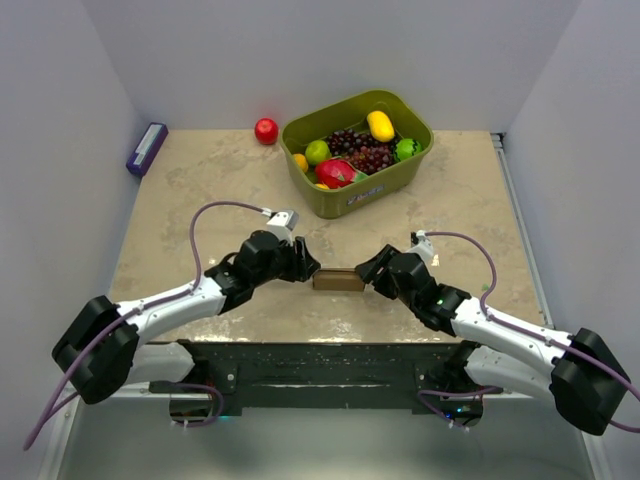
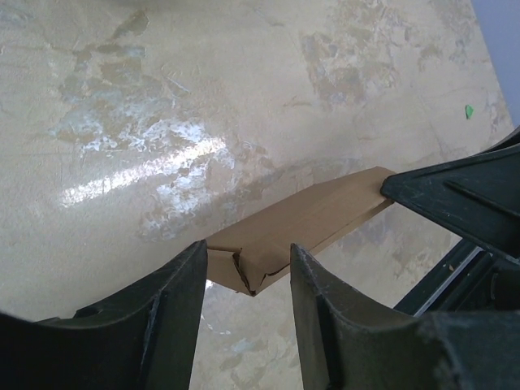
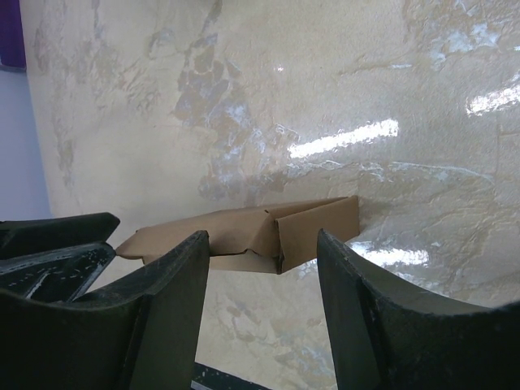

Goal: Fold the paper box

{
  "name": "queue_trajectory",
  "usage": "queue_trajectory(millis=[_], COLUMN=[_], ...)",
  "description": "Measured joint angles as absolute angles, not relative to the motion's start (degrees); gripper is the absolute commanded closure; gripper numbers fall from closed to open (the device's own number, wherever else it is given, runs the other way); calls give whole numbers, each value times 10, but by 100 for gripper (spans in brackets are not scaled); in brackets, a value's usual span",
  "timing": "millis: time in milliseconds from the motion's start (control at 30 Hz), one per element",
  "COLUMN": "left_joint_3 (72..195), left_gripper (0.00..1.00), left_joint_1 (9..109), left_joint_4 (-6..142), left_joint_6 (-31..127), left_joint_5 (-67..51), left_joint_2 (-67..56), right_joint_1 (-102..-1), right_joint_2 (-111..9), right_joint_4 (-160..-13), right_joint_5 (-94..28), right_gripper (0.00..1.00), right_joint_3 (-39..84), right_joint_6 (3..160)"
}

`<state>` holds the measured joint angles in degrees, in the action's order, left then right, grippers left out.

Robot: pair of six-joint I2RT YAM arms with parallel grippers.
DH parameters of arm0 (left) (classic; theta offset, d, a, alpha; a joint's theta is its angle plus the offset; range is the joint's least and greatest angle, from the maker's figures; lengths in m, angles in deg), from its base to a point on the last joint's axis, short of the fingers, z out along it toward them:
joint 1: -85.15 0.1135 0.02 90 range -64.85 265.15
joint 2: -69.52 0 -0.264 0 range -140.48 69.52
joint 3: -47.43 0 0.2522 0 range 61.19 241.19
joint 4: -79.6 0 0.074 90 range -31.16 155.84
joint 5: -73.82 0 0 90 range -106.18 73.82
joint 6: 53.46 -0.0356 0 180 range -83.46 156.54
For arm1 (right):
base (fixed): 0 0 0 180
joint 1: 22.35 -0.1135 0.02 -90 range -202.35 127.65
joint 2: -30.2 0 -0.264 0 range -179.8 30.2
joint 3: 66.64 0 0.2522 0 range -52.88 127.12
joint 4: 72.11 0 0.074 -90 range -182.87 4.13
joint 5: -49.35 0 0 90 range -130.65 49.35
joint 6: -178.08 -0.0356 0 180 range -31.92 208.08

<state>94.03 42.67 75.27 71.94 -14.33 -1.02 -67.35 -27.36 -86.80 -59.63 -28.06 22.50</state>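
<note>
The paper box [image 1: 338, 280] is a small brown cardboard box lying near the table's front edge, between my two grippers. My left gripper [image 1: 308, 268] is at its left end and my right gripper [image 1: 368, 272] at its right end. In the left wrist view the box [image 2: 309, 215] has a creased end flap just beyond my open left gripper [image 2: 248, 252]. In the right wrist view the box [image 3: 244, 227] shows a folded flap just ahead of my open right gripper [image 3: 262, 240]. Neither gripper's fingers close on the cardboard. I cannot tell whether the box rests on the table.
An olive-green bin [image 1: 412, 160] of fruit stands at the back, right of centre. A red apple [image 1: 266, 131] lies left of it. A purple box [image 1: 147, 148] lies at the back left corner. Walls close off the left, back and right sides.
</note>
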Motion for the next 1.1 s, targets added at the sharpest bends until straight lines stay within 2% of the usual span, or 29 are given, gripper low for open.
queue_trajectory(millis=[333,700,867,1100], left_joint_3=[928,863,848,838], left_gripper=[56,60,61,68], left_joint_1=[427,428,428,428], left_joint_4=[778,881,901,925], left_joint_6=[720,760,765,767], left_joint_5=[-144,-122,-118,-113], left_joint_2=[-26,-24,-24,-26], right_joint_1=[-673,-674,-674,-673], right_joint_2=[-274,-270,-270,-280], right_joint_4=[-867,-861,-852,-841], right_joint_5=[-596,-592,-595,-597], right_gripper=[43,48,47,45], right_joint_3=[-281,-298,-305,-306], right_joint_6=[225,220,217,218])
